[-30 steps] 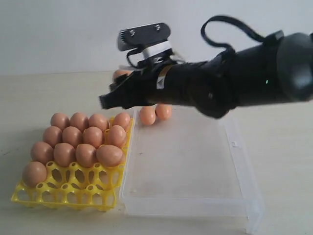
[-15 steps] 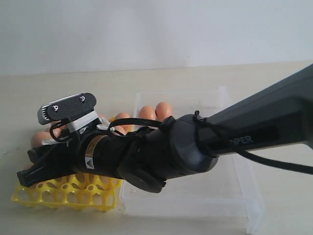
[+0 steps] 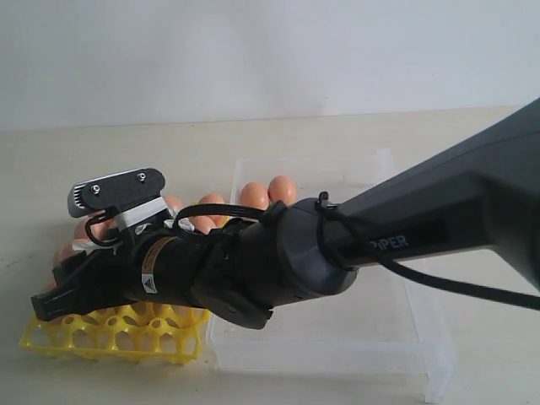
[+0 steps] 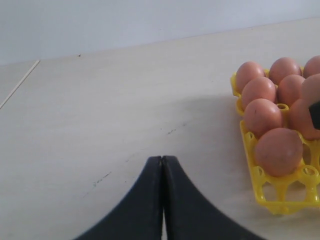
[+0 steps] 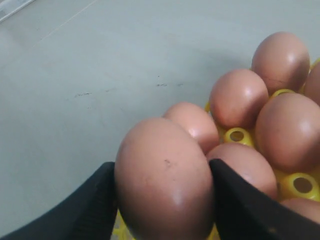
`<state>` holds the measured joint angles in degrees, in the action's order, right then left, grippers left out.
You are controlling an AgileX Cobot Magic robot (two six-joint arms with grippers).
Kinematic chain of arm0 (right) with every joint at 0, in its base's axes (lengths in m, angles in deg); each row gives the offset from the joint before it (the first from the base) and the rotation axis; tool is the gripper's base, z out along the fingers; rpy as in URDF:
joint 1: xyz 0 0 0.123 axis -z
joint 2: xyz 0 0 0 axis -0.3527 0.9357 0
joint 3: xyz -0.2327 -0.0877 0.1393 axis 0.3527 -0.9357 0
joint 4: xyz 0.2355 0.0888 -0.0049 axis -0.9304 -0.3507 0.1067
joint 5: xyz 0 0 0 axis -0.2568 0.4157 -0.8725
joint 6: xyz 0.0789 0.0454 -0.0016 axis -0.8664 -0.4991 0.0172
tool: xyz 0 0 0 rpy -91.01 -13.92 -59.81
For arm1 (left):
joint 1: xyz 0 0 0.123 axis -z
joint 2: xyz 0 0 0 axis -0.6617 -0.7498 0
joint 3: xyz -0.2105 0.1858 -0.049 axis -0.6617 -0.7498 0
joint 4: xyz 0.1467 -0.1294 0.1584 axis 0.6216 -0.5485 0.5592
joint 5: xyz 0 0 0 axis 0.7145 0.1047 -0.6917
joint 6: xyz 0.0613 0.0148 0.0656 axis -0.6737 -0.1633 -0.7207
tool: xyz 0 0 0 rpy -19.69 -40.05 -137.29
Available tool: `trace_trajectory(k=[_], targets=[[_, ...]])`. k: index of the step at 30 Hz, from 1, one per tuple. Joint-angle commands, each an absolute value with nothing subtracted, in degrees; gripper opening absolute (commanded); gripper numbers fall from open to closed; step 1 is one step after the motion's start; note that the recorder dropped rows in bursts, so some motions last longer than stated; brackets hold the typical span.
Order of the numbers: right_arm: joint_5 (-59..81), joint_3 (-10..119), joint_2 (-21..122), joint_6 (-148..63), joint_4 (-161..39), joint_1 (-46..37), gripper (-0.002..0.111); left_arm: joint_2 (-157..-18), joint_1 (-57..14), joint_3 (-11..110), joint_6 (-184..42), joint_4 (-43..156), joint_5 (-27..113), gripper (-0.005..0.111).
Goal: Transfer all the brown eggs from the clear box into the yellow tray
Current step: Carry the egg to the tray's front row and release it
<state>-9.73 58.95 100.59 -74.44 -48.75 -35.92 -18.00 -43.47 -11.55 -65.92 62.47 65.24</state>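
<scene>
Over the last second the right gripper [image 5: 167, 202] has swung away from the clear box [image 3: 331, 364], which is now behind it, and come down over the yellow tray [image 3: 110, 339]. It is clamped on the carried egg [image 5: 165, 170], one finger on each side of the shell. The brown eggs [image 5: 239, 97] already in their cups lie just ahead of and below it, close to the carried one. I judge this is the placing step, with the egg not yet let go. The exterior view shows two eggs [image 3: 268, 192] left in the box, so two more trips seem needed. The left gripper [image 4: 162, 167] is pressed shut well above the worktop [image 4: 100, 120], with the tray off to its side.
</scene>
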Motion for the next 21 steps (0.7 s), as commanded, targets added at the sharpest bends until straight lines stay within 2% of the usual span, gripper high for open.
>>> trace_trajectory(k=[1, 9, 16, 21], targets=[[-9.44, 59.37, 100.55, -74.66, -48.29, -36.03, 0.064, -17.69, -43.13, -11.32, -65.65, 62.33, 64.72, 0.0], [-5.65, 59.37, 97.92, -73.12, -48.51, -36.03, 0.064, -17.69, -43.13, -11.32, -65.65, 62.33, 64.72, 0.0], [18.46, 59.37, 85.18, -57.1, -50.46, -34.14, 0.06, -17.69, -43.13, -11.32, -65.65, 62.33, 64.72, 0.0], [27.8, 59.37, 80.26, -58.37, -50.46, -27.21, 0.058, -17.69, -43.13, -11.32, -65.65, 62.33, 64.72, 0.0]])
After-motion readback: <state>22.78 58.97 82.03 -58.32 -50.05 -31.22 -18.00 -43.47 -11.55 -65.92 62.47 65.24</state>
